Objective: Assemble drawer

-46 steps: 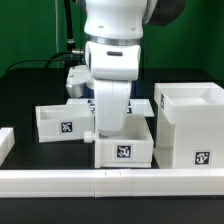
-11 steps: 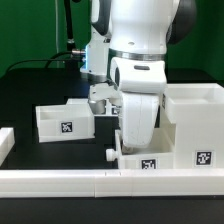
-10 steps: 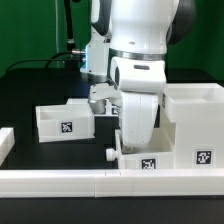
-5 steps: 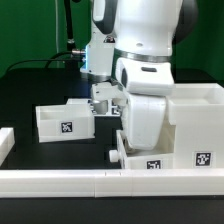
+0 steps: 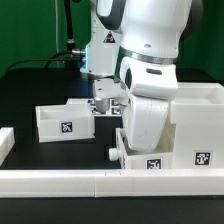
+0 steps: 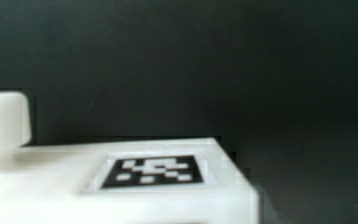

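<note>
A white open-top tray (image 5: 140, 160) with a square tag and a small knob (image 5: 110, 153) stands at the front, just behind the rail and beside the tall white housing (image 5: 200, 125). The arm's white wrist (image 5: 148, 120) stands directly over this tray and hides my gripper in the exterior view. In the wrist view the tray's tagged wall (image 6: 158, 172) fills the jaw area very close to the camera, with the knob (image 6: 2, 120) beside it; my fingers do not show. The tray moves along with the arm. A second tagged tray (image 5: 62, 122) stands on the exterior view's left.
A long low white rail (image 5: 90, 182) runs along the table's front, with a short piece (image 5: 5, 142) at the exterior view's left. The table top is black. Cables and a stand (image 5: 70, 45) rise at the back.
The arm and the front tray have shifted together toward the exterior view's right, closer to the housing. The left tray and the housing have not moved.
</note>
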